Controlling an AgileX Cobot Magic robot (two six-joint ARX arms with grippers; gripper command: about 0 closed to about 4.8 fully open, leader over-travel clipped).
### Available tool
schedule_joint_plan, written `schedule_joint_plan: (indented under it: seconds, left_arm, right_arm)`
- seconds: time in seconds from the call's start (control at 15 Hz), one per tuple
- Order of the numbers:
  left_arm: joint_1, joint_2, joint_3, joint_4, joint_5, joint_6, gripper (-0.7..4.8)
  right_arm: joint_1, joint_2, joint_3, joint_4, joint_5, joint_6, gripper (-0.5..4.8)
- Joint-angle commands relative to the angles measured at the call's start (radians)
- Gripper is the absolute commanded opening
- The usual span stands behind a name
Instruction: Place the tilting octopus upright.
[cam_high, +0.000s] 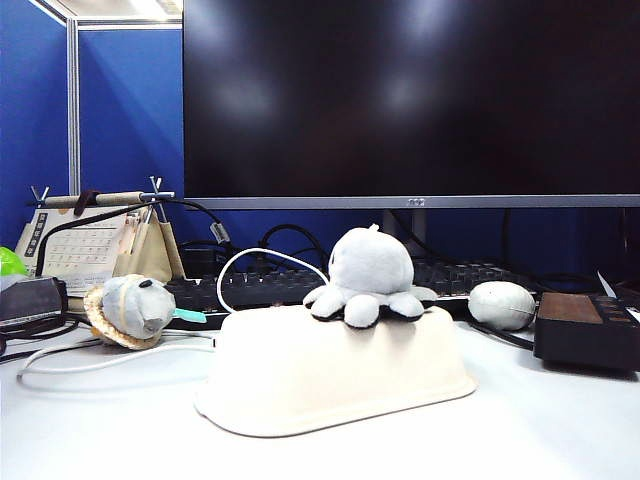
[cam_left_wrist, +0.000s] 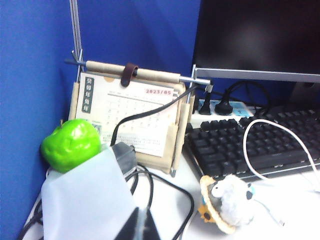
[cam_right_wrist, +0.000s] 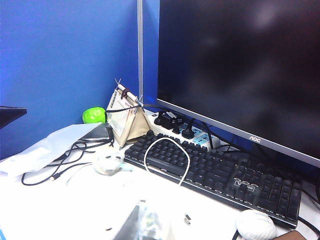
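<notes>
Exterior view: octopus (cam_high: 368, 278) perched on top of an upturned cream tray (cam_high: 330, 385), near mid-table and a touch right of centre, in front of the keyboard (cam_high: 250, 290). Dome head up, tentacles splayed over the tray's top edge, head-to-tentacle axis close to vertical; judged upright or nearly so, with little left to correct. Off to the left, well apart, a grey-blue plush with a woven rim (cam_high: 130, 308); off to the right, a pale oval lump (cam_high: 501, 304). No arm or gripper anywhere in sight here, so no telling from this view which is nearer.

Left wrist view: left gripper (cam_left_wrist: 141, 225) only a dark wedge at the frame edge, too cropped to say whether parted or closed, nothing seen held. Aimed at the desk calendar (cam_left_wrist: 130, 117) and a green ball (cam_left_wrist: 71, 144), with the rimmed plush nearby. No octopus in sight, so pointed away from it.

Right wrist view: right gripper (cam_right_wrist: 145, 222) a blurred grey shape low in frame, fully closed, nothing seen between the fingers. Looking across the keyboard toward the monitor (cam_right_wrist: 240, 65); oval lump close by. No octopus here either. For any further nudge, first need: swinging one wrist round until the tray top comes into sight.
</notes>
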Motion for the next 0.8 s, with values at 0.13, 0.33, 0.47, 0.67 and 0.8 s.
schedule_joint_plan:
  seconds: [0.13,0.33,0.47,0.67,0.8]
  left_arm:
    - [0.001,-0.004,-0.048,0.074,-0.007,-0.001,-0.05]
    - [0.001,-0.008,-0.059,0.08,-0.014,0.003,-0.05]
    - [0.001,-0.008,-0.059,0.08,-0.024,0.002,-0.05]
    - [0.0,-0.008,-0.059,0.078,-0.022,0.001,-0.05]
    - [0.0,-0.008,-0.059,0.078,-0.022,0.002,-0.05]
  right_arm:
    - [0.0,-0.002,0.002,0.013,-0.003,0.003,-0.05]
    - [0.0,-0.002,0.002,0.013,-0.003,0.003,-0.05]
    - [0.0,-0.002,0.002,0.013,-0.003,0.003,-0.05]
    - [0.0,-0.002,0.002,0.013,-0.003,0.003,-0.05]
    - [0.0,-0.002,0.002,0.013,-0.003,0.003,-0.05]
